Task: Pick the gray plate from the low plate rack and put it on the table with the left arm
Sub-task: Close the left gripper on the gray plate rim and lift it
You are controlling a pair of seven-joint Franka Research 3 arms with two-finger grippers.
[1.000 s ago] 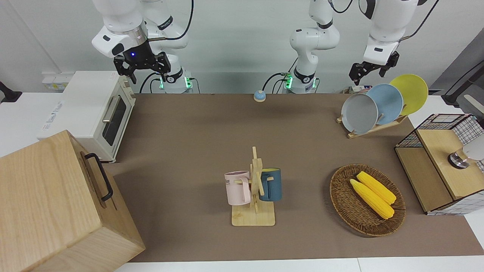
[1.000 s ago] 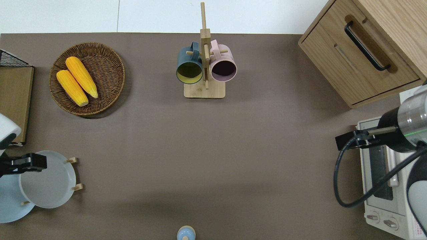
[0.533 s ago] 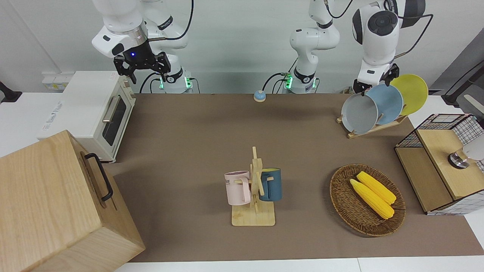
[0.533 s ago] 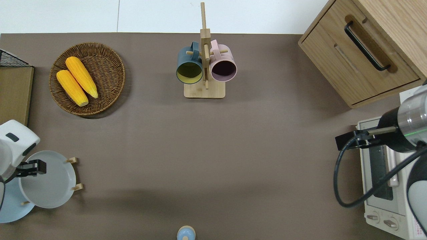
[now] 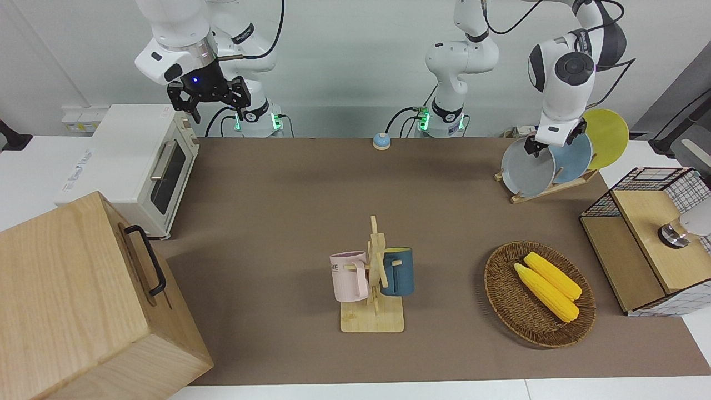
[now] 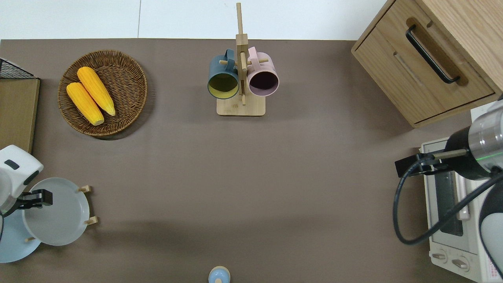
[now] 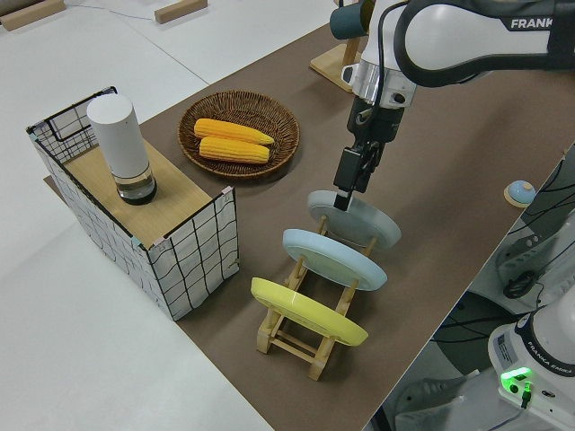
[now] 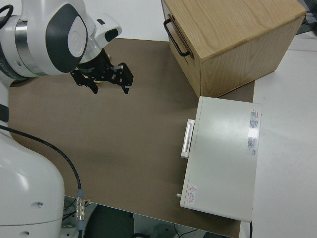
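Brown matting covers the table (image 5: 289, 183), which has white edges and a pale wall at the robots' end. At the left arm's end of it stands the low plate rack (image 7: 301, 337), holding three plates on edge. The left gripper (image 7: 343, 193) has its fingertips right at the top rim of the gray plate (image 5: 526, 168), the end plate of the row. The fingers have not yet closed on that rim; the plate sits in its slot, leaning back on the pegs. Just beside the gripper is the sky-blue plate (image 7: 334, 259), then the yellow plate (image 7: 307, 312) in the last slot. Well away from the gripper, farther from the robots, a wicker basket (image 5: 502, 300) holds two corn cobs (image 5: 547, 286), and a mug tree (image 5: 373, 278) stands mid-table. The right gripper (image 5: 208, 99) is parked, its fingers spread and empty.
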